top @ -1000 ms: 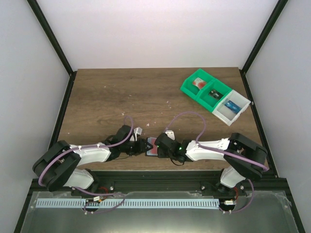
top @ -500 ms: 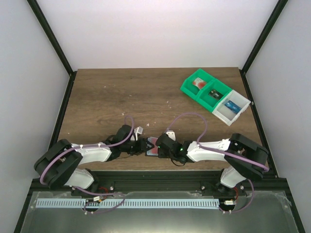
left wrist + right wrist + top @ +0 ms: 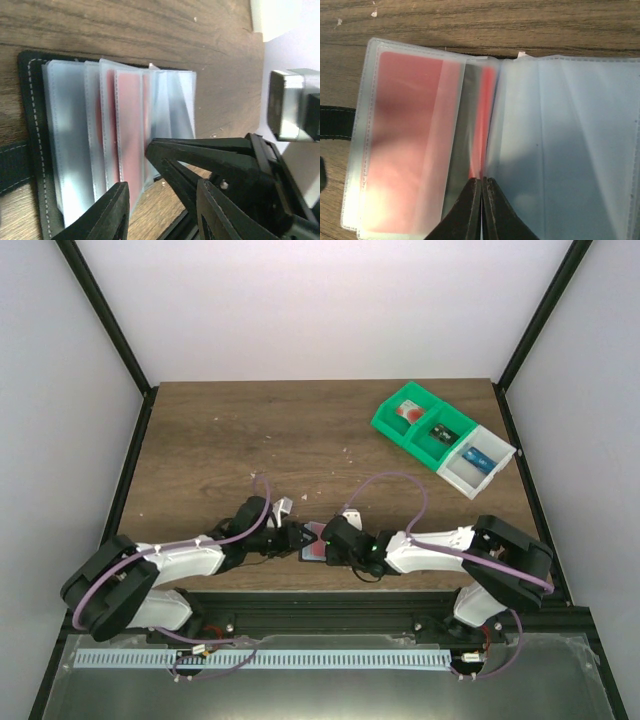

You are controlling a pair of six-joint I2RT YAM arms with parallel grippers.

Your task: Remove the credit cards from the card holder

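The card holder [image 3: 313,543] lies open near the table's front edge, between the two grippers. In the left wrist view its dark stitched edge [image 3: 31,125] frames several fanned clear sleeves, and a red credit card [image 3: 129,125] sits in one. My left gripper [image 3: 161,186] is open and empty just in front of the sleeves [image 3: 292,538]. My right gripper [image 3: 481,186] is shut on the edge of a middle sleeve leaf that shows a thin red strip [image 3: 488,115]. Another sleeve holds a red card [image 3: 405,140]. The right gripper's fingers also show in the left wrist view [image 3: 165,150].
A green bin [image 3: 420,425] and a white bin [image 3: 477,462] stand at the back right. A pale card with red on it [image 3: 408,410] lies in the green bin's far compartment. The holder's black strap [image 3: 335,122] sticks out to one side.
My left gripper has risen slightly. The right gripper stays shut at the sleeves.
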